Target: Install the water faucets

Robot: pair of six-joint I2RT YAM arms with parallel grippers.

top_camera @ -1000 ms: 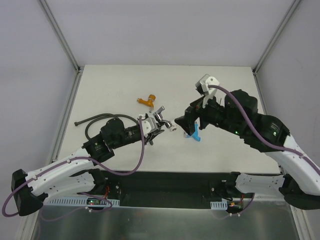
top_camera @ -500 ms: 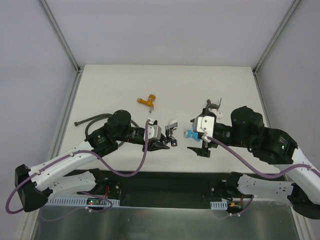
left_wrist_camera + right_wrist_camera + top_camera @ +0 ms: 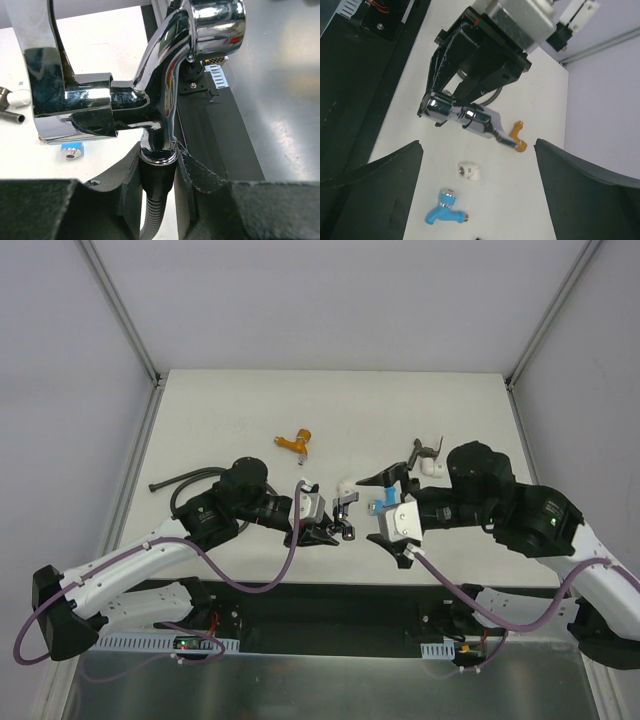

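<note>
**Chrome tap held over the desk as second arm spreads wide**

The left gripper (image 3: 333, 523) has its jaws clamped narrow on the chrome faucet (image 3: 150, 100), holding it clear of the white desk (image 3: 250, 410) near the near edge. In the left wrist view the tap fills the frame. Its lever points up and to the left, its spout curves off to the upper right, and its lower end sits in a dark collar (image 3: 157, 180) between the fingers. A ribbed tube runs down from the collar and out of sight.

Just to the right of the chrome faucet, the right gripper (image 3: 385, 517) hangs with its jaws at full spread and nothing between them. The blue faucet (image 3: 445, 211) lies on its side on the desk below. In the right wrist view it is framed by the two dark fingers (image 3: 370, 190) and touched by neither.

A white elbow fitting (image 3: 343, 483) rests just beyond the chrome faucet, away from the arm bases. The orange-brass faucet (image 3: 296, 442) lies farther out, beyond the chrome faucet and a little to its left. The dark grey-brown faucet (image 3: 425, 451) sits well to the right of the chrome faucet and farther back, with a second white elbow (image 3: 432, 468) close against it. Whether those two touch cannot be told. A long dark hose (image 3: 185, 483) curls on the desk to the left of the chrome faucet, and its inner end is hidden under the left arm.
</note>
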